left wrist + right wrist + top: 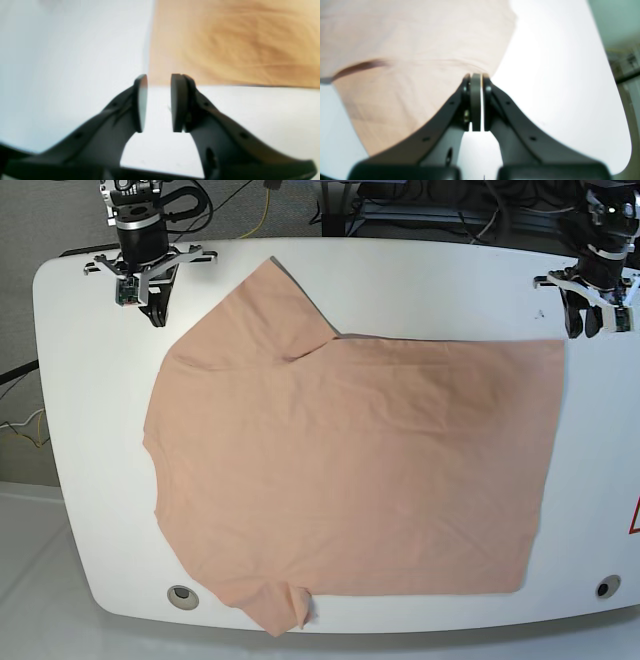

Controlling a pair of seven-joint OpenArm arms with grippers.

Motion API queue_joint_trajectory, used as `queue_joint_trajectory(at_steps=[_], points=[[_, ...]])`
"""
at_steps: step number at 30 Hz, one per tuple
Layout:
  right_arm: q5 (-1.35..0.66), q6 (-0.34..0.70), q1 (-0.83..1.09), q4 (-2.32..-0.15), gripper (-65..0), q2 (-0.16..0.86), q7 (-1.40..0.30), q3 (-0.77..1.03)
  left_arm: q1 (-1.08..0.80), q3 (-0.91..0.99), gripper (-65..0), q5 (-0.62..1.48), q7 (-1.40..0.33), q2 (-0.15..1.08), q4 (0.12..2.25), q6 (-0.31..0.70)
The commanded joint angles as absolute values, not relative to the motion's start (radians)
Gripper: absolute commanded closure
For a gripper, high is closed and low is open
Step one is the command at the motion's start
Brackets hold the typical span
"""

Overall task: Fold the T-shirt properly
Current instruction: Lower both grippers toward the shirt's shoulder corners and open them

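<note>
While the T-shirt (350, 480) lies flat on the counter (90, 480), no fold is made.
Left wrist: left claw (159, 102) open, empty, high above the table.
Right wrist: right claw (476, 102) closed, high above the cloth edge; it holds nothing.
Base: advice: pinch both far corners together, lift evenly.

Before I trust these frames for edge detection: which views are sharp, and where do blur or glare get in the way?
Base view: sharp and evenly lit, the T-shirt showing crisp edges. Left wrist view: soft throughout, the cloth a blurred tan patch and the table washed pale. Right wrist view: cloth blurred, strong white glare on the table, edges bent by the wide lens.
</note>
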State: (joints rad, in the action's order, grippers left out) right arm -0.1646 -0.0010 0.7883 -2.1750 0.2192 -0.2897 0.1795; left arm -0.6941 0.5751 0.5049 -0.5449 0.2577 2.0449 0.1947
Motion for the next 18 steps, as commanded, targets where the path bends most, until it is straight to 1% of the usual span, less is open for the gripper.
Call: queue_joint_trajectory(at_steps=[1,4,6,12,14,17,18], points=[[-0.18,-0.002,0.8,-2.186,0.0,0.226,-0.257,0.174,-0.69,0.618,-17.9,0.624,-0.572,0.276,2.052,0.231],[-0.194,0.002,0.799,-2.186,0.0,0.225,-0.261,0.17,-0.692,0.643,-19.0,0.715,-0.608,0.289,2.042,0.249],[-0.211,-0.002,0.788,-2.198,0.0,0.226,-0.275,0.168,-0.704,0.665,-19.3,0.748,-0.588,0.301,2.002,0.249],[-0.222,0.005,0.774,-2.199,0.0,0.225,-0.289,0.17,-0.707,0.65,-19.3,0.734,-0.546,0.33,1.968,0.245],[-0.224,0.008,0.769,-2.196,0.0,0.223,-0.293,0.17,-0.704,0.649,-20.0,0.742,-0.547,0.34,1.948,0.249],[-0.229,0.007,0.764,-2.166,-0.1,0.209,-0.291,0.171,-0.694,0.641,-23.0,0.797,-0.577,0.363,1.893,0.264],[-0.232,0.006,0.761,-2.159,-1.2,0.206,-0.293,0.171,-0.69,0.641,-23.6,0.804,-0.584,0.366,1.882,0.27]])
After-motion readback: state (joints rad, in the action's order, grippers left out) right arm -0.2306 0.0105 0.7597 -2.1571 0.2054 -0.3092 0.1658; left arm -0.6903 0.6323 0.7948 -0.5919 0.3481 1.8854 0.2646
